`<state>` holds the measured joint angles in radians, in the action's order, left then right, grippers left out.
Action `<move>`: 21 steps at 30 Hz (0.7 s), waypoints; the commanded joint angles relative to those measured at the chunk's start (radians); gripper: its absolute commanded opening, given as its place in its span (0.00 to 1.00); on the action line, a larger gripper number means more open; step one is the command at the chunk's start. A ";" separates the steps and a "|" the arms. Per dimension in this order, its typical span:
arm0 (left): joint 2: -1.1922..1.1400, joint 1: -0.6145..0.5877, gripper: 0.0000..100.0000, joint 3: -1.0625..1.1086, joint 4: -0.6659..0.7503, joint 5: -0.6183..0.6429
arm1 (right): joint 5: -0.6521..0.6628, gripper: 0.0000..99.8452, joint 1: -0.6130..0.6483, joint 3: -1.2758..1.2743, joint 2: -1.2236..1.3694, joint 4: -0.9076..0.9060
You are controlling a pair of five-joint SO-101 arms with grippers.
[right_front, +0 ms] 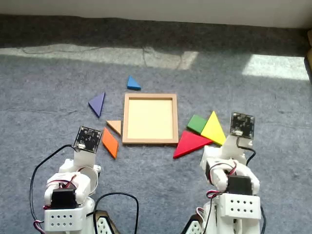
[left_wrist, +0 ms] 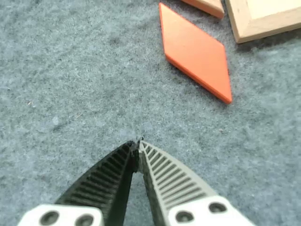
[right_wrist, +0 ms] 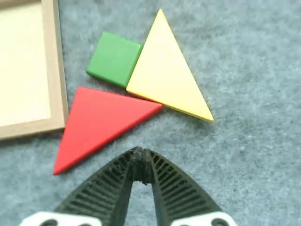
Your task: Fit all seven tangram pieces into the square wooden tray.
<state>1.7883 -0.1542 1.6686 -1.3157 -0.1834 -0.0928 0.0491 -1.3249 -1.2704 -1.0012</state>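
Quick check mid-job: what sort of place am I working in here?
Probably an indoor room set up for tabletop practice, not a factory line: a grey carpet-like covering lies under everything, patches of sunlight fall beside a pale wall, and a square wooden tray for a puzzle sits mid-surface.

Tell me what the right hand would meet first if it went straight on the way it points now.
Probably the red triangle, near the narrow corner beside the yellow triangle just beyond. The shut right hand is close in front of it; its height above the carpet is unclear.
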 commanded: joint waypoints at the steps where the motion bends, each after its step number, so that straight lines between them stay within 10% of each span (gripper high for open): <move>1: 0.031 -0.010 0.00 -0.033 -0.003 0.006 | -0.043 0.01 0.018 0.271 0.002 -0.108; 21: 0.031 -0.013 0.00 0.016 0.054 0.005 | 0.129 0.25 0.104 0.854 1.013 -0.177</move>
<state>1.7883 -0.1542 1.6717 -1.3019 -0.1834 0.0207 0.1366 -0.5639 -0.3437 -1.1822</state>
